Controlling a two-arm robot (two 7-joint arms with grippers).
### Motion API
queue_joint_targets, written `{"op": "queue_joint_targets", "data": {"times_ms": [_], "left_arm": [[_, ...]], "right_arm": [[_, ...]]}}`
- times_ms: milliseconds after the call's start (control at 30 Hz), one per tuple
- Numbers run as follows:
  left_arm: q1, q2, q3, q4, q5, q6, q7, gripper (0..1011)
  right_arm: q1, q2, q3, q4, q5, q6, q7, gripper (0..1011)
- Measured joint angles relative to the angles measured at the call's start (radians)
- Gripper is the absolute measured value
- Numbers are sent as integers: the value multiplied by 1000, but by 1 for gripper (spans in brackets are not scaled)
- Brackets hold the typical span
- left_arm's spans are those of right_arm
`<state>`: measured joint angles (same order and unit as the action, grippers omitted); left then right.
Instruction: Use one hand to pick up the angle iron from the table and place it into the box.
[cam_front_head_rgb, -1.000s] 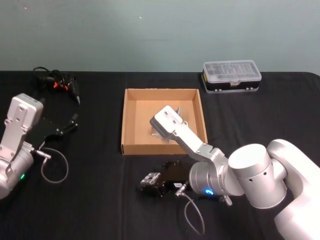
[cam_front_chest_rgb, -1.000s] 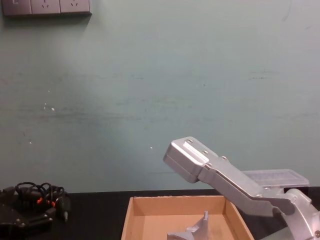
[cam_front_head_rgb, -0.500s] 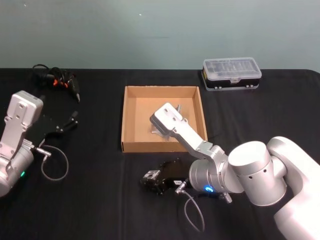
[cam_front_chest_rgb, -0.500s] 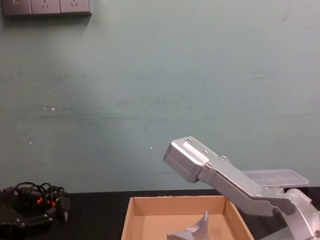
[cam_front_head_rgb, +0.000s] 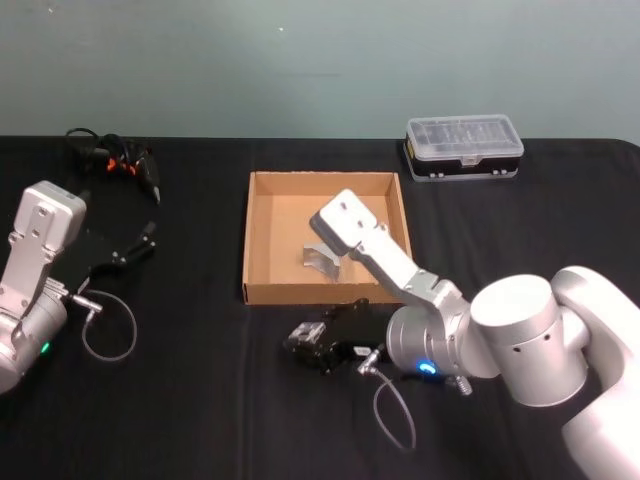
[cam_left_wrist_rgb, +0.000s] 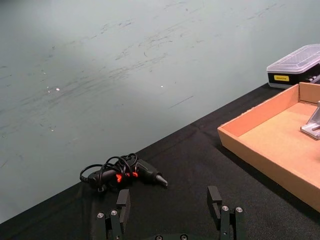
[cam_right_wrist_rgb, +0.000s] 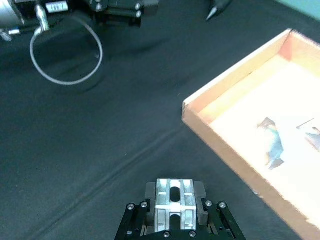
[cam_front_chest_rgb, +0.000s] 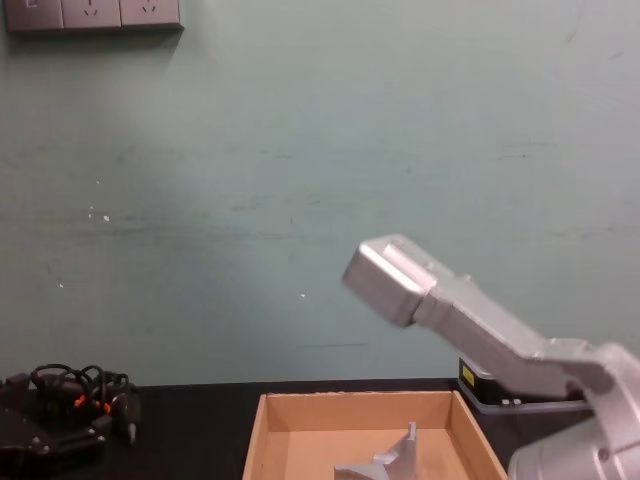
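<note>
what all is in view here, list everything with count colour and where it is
table: 1, matte black, under everything
box: 1, tan cardboard, centre of the table
angle iron: 2, silver-grey, one lying inside the box, one held in the right gripper
plastic case: 1, black with clear lid, far right of the table, behind the box
corded tool: 1, black with orange marks, cable bundled, far left of the table
wall sockets: a row, grey, on the green wall at upper left in the chest view
left gripper: 1, black, open, empty, low over the table on the robot's left, on a silver-grey arm
right gripper: 1, black, closed on an angle iron, over bare table just in front of the box, on a silver-grey arm
</note>
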<state>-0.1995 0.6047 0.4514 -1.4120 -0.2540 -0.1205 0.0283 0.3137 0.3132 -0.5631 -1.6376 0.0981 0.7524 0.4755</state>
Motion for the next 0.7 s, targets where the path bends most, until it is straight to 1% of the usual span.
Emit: {"op": "queue_joint_targets", "data": {"times_ms": [133,400,567,700], "left_arm": [[0,0,0,0,0,0,0,1011],[0,0,0,0,0,0,0,1011],[0,0,0,0,0,0,0,1011],[0,0,0,0,0,0,0,1011]], "right_arm": [[-2,7,17,-26,1,-4,0,456],[0,24,50,-76,21,-17,7,456],[23,26,63,-60,23,-27,1,456],[51,19,67,-14,23,-42,-3,456]]}}
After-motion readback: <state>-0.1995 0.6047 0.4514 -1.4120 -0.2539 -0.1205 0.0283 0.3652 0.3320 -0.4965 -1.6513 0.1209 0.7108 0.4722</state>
